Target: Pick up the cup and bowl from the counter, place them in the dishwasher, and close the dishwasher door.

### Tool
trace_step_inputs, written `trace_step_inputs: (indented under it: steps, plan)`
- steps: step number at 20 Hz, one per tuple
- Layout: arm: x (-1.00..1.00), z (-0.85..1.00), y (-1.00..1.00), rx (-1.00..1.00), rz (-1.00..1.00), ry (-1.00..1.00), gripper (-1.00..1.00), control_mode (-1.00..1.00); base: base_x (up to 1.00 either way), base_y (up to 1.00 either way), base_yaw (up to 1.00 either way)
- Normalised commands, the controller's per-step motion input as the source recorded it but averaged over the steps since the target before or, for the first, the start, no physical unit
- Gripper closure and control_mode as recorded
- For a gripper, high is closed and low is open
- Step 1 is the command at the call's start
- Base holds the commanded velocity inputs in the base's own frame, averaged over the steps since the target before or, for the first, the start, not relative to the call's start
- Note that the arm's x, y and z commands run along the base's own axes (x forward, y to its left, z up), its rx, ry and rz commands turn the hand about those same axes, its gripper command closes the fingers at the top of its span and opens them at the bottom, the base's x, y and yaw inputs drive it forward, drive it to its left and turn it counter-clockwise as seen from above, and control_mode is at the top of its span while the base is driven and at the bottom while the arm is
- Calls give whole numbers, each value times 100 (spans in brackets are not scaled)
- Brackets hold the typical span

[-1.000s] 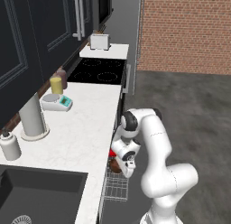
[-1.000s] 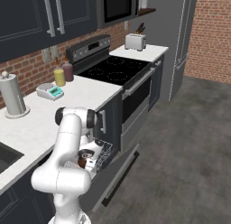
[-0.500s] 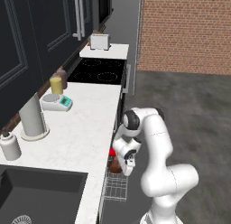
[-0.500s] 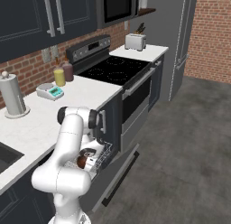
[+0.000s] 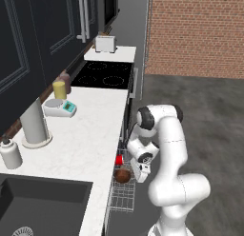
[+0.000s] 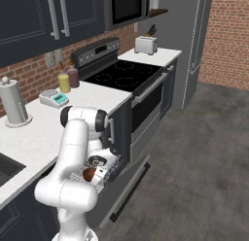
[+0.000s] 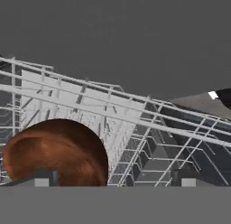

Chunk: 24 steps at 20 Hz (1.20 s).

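White stone table (image 5: 90,135) runs along dark cabinets toward a black stove (image 5: 102,74) in the left base view, with a toaster (image 5: 106,43) at the far end. On it, well left of the gripper (image 5: 141,172), stand a scale (image 5: 60,107), a yellow jar (image 5: 59,90), a paper towel roll (image 5: 34,122) and a white bottle (image 5: 9,153). The gripper hangs low over the pulled-out rack (image 5: 123,192) below the table edge. The bowl (image 5: 122,175) lies in the rack just left of it, and the cup (image 5: 119,159) sits in the rack just beyond the bowl.

From the right base view, the arm bends down beside the table (image 6: 39,133). The bowl (image 6: 89,174) rests in the rack (image 6: 109,163), with the gripper (image 6: 99,176) right next to it. The door (image 6: 127,189) is dropped open under the rack.

Through the hand view, the bowl (image 7: 56,152) lies close in front of the left fingertip (image 7: 41,177), on the rack (image 7: 135,123) wires. The fingertips stand wide apart, gripping nothing.
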Motion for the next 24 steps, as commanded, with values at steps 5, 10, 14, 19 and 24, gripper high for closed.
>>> trace_step_inputs:
  steps: [5, 10, 14, 19, 24]
  plan:
    - [-74, 100, -41, 20, 0, -8, -100, -100, 0, 0, 0]
    - [-70, 100, -47, 21, 0, -12, -100, -100, 0, 0, 0]
    - [-47, 100, -61, 19, 0, -15, -100, -100, 0, 0, 0]
    - [-18, 100, -66, 17, 5, -18, -100, -100, 0, 0, 0]
    - [0, 100, -63, 13, 5, -11, -100, -100, 0, 0, 0]
